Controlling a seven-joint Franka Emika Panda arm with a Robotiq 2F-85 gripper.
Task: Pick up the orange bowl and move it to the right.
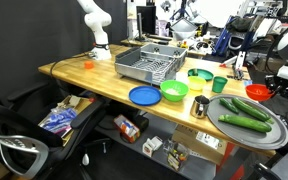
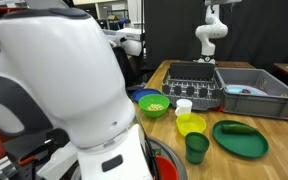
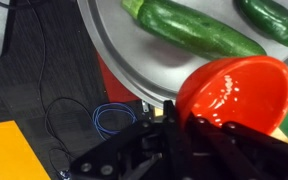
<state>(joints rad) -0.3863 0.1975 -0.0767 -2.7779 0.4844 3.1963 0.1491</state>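
The orange bowl [image 3: 234,90] is a shiny orange-red plastic bowl. In the wrist view it is tilted, and its rim sits between the black fingers of my gripper [image 3: 174,118], which is shut on it. The bowl hangs over the edge of a round grey tray [image 3: 114,45]. In an exterior view the bowl [image 1: 257,93] is at the table's right end, just beyond the tray [image 1: 224,128]. My gripper is not clear to see there.
Three cucumbers [image 3: 194,30] lie on the tray. A grey dish rack [image 1: 149,66], blue plate [image 1: 144,95], bright green bowl [image 1: 174,92], yellow bowl [image 1: 198,76] and green cup [image 1: 219,84] stand mid-table. Cables lie on the floor [image 3: 109,118] below the table edge.
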